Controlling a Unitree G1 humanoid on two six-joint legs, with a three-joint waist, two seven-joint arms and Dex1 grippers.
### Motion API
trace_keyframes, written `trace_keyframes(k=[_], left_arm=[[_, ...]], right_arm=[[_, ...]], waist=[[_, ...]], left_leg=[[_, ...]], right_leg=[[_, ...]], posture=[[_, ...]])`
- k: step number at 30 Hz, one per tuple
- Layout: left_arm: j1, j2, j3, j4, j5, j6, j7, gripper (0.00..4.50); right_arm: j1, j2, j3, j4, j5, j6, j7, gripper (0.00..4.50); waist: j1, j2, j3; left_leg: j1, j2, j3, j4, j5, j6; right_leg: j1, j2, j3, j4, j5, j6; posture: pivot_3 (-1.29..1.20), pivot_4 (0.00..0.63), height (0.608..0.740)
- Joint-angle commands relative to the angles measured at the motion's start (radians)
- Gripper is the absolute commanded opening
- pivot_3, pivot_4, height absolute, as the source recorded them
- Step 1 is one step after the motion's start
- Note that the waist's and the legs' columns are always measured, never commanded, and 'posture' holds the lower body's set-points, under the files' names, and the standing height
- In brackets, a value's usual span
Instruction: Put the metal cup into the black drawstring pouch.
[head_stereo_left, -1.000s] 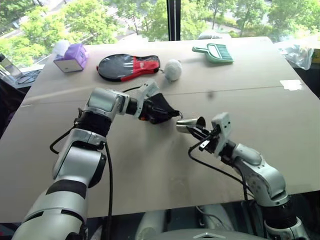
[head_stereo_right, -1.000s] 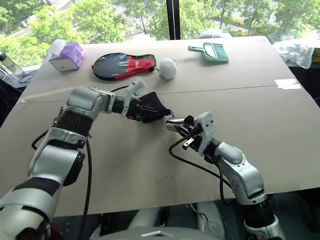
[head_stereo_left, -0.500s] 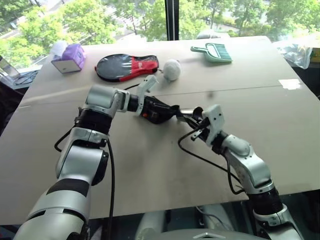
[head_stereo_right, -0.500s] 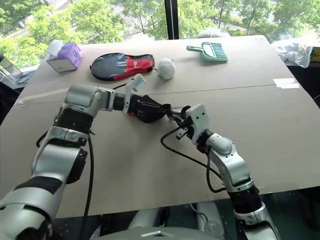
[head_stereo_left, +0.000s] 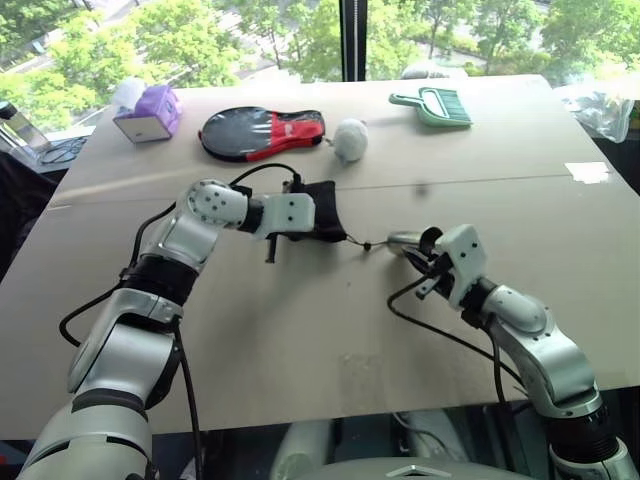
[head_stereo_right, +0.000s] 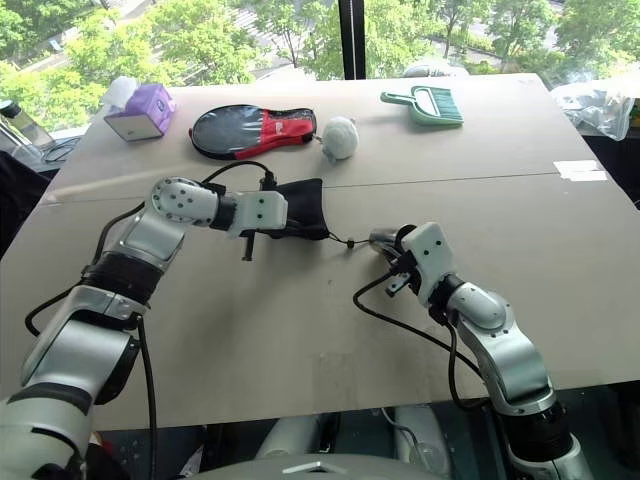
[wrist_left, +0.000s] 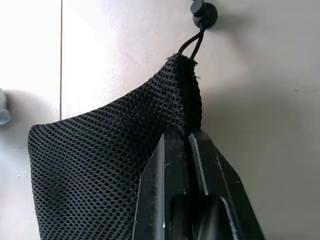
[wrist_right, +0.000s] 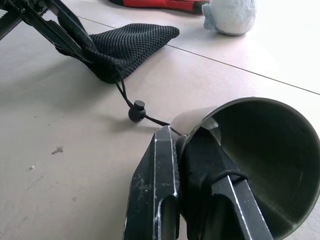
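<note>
I am midway through the bagging step: the cup is in hand, the pouch is in hand, but the two are apart and the cup is not yet inside.

My right gripper (wrist_right: 186, 150) is clamped shut on the rim of the small shiny silver steel cup (wrist_right: 260, 155), one finger inside the wall and one outside. The cup lies on its side in my grip, just above the pale wooden table (head_stereo_left: 300, 330).

My left gripper (wrist_left: 186, 145) pinches the edge of the small black mesh drawstring pouch (wrist_left: 100, 165), near the corner where its thin black cord leaves the fabric. Its fingers stand nearly together with the mesh between them. The pouch lies on the table between my two arms, and its cord with the round black toggle (wrist_right: 136, 111) trails toward the cup.

Next, I judge, the pouch mouth must be pulled open and turned toward the cup, and then the cup pushed in. One pinch on one edge may not hold the mouth wide enough.

The mouth itself is hard to make out: the mesh looks collapsed flat, and I cannot tell which edge is the opening. The cup's rim is cut off in my right wrist view.
</note>
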Motion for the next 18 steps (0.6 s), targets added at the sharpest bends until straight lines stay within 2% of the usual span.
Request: trace_keyframes(k=[1,2,6,13,14,16,18], left_arm=[[-0.063,-0.015,0.018,0.069,0.079,-0.121,0.128,1.73],[-0.070,-0.018,0.012,0.089,0.099,-0.135,0.145,2.28],[-0.075,-0.030,-0.021,0.155,0.187,-0.204,0.214,2.28],[0.005,-0.062,-0.046,0.173,0.199,-0.260,0.192,2.28],[0.010,-0.069,-0.037,0.163,0.178,-0.238,0.170,2.28],[0.028,-0.096,0.011,0.104,0.069,-0.080,0.073,2.28],[0.034,-0.113,0.070,0.010,-0.060,0.168,-0.041,2.28]], right_arm=[[-0.009,-0.003,0.000,-0.039,-0.004,0.000,-0.001,0.00],[-0.014,0.003,0.003,-0.036,-0.003,-0.002,-0.002,0.00],[-0.028,0.022,0.012,-0.028,-0.002,-0.007,-0.002,0.00],[-0.027,0.032,0.017,-0.030,-0.003,-0.011,-0.001,0.00],[-0.024,0.032,0.017,-0.035,-0.002,-0.010,-0.001,0.00],[-0.017,0.032,0.014,-0.043,0.000,-0.007,-0.004,0.00],[-0.009,0.031,0.013,-0.051,0.002,-0.004,-0.004,0.00]], waist=[[0.001,-0.001,0.000],[0.000,-0.001,0.000],[-0.007,-0.001,0.000],[-0.002,-0.001,-0.001],[-0.002,-0.001,-0.001],[-0.002,-0.001,-0.001],[-0.002,-0.001,-0.001]], left_leg=[[0.000,0.000,0.000,0.000,0.000,0.000],[0.000,0.000,0.000,0.000,0.000,0.000],[0.000,0.000,0.000,0.000,0.000,0.000],[0.000,0.000,0.000,0.000,0.000,0.000],[0.001,0.000,0.000,0.000,0.000,0.000],[0.002,0.000,0.000,0.000,0.000,0.000],[0.002,0.000,0.000,0.000,0.000,0.000]], right_leg=[[0.000,0.000,0.000,0.000,0.000,0.000],[0.000,0.000,-0.001,0.000,0.000,0.000],[0.000,0.000,0.000,0.000,0.000,0.000],[0.000,0.000,0.000,0.000,0.000,0.000],[0.001,0.000,0.000,0.000,0.000,0.000],[0.002,0.000,0.000,0.000,0.000,0.000],[0.002,0.000,-0.001,0.000,0.000,0.000]], posture=[[0.00,0.150,0.740],[0.00,0.150,0.740],[0.00,0.150,0.740],[0.00,0.150,0.740],[0.00,0.150,0.740],[0.00,0.150,0.740],[0.00,0.150,0.740]])
